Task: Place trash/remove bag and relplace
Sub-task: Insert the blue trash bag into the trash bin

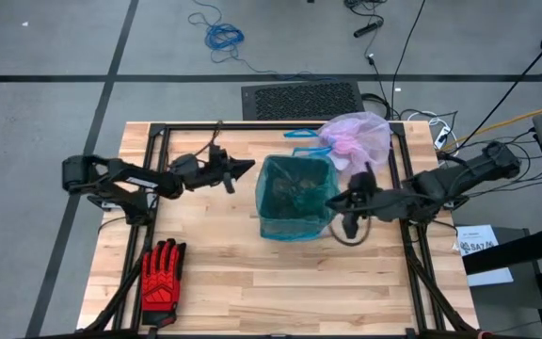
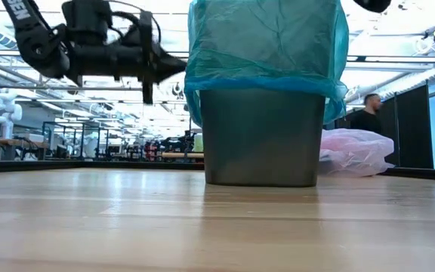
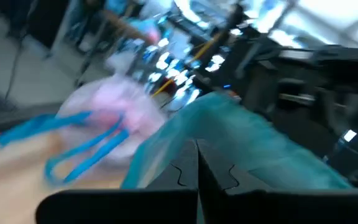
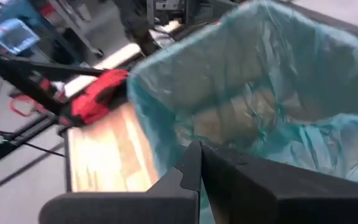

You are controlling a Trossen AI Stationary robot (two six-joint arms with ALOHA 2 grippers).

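Note:
A grey bin (image 2: 259, 136) stands mid-table, lined with a teal-blue bag (image 1: 294, 198) that is folded over its rim. No paper wads lie inside it. The pale pink bag (image 1: 356, 139) lies bunched on the table behind the bin, toward the far right; it also shows in the low view (image 2: 353, 151) and the left wrist view (image 3: 117, 121). My left gripper (image 1: 245, 169) is shut, raised at rim height, its tips pointing at the bin's left rim. My right gripper (image 1: 349, 205) is shut beside the bin's right rim. My left gripper points level from the table's left, with its shut tips (image 2: 181, 68) right at the teal bag's folded edge (image 2: 191, 75). I cannot tell whether they touch. My right gripper's shut fingers (image 4: 197, 171) stand over the teal bag's rim (image 4: 166, 143); I cannot tell whether they touch it.
A red-and-black work glove (image 1: 161, 278) lies near the table's near left corner. Teal-blue strap loops (image 1: 301, 143) lie on the table behind the bin, beside the pink bag. Bare wood lies in front of the bin toward the near edge.

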